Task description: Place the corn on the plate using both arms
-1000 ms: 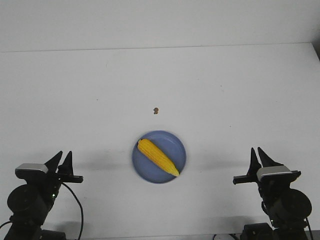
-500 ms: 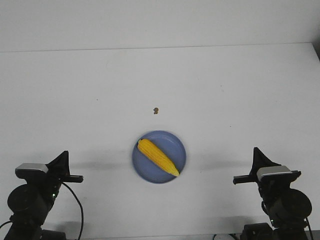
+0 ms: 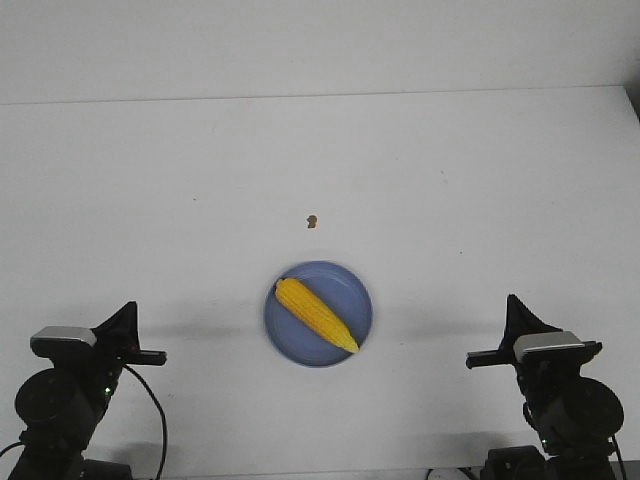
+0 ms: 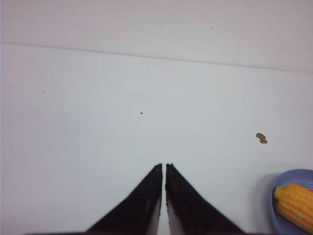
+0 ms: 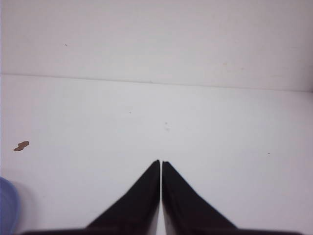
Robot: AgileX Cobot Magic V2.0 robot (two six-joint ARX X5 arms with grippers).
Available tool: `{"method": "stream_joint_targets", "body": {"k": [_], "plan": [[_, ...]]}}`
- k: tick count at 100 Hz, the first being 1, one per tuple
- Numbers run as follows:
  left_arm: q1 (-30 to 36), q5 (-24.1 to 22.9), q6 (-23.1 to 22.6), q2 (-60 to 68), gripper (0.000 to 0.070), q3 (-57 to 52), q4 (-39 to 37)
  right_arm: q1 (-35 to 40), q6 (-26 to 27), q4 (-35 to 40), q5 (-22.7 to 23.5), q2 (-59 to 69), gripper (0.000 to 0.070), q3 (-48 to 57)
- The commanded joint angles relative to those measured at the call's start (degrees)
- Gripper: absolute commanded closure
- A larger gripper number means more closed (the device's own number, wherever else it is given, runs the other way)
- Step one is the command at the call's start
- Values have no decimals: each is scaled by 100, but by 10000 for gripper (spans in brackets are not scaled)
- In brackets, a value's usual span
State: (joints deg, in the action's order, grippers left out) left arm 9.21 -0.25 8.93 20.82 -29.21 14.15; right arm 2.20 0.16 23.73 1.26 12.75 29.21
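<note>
Corn (image 3: 316, 314) lies on the plate (image 3: 350, 288); wrist views show both end effectors (image 4: 163, 169) (image 5: 161, 164) clenched empty.

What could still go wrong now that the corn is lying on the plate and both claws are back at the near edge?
Two small risks, I'd judge. The corn lies diagonally with its pointed tip near the plate's low rim, so a bump could roll it off. The plate sits between the left claw and right claw, both shut and empty; a low sweep inward by either arm might push it. The brown speck beyond the plate looks harmless.
</note>
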Motion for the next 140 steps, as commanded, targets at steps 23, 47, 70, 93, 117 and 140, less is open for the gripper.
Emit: {"method": "stream_joint_targets", "body": {"k": [23, 47, 70, 93, 117, 140], "plan": [[-155, -153, -227, -485, 688, 407, -625, -2, -37, -61, -20, 7, 692, 48], [-415, -153, -251, -1620, 688, 1696, -1281, -2, -37, -61, -20, 7, 692, 48], [-444, -151, -389, -2065, 688, 2321, -1410, -2, -37, -61, -20, 4, 692, 48], [-444, -146, -378, -2065, 688, 2791, -2061, -2, -37, -63, -20, 4, 692, 48], [-444, -146, -437, -2065, 688, 2841, -2096, -2, -37, -63, -20, 4, 692, 50], [-444, -129, -374, -2065, 688, 2841, -2096, -2, -37, -63, -20, 4, 692, 48]]}}
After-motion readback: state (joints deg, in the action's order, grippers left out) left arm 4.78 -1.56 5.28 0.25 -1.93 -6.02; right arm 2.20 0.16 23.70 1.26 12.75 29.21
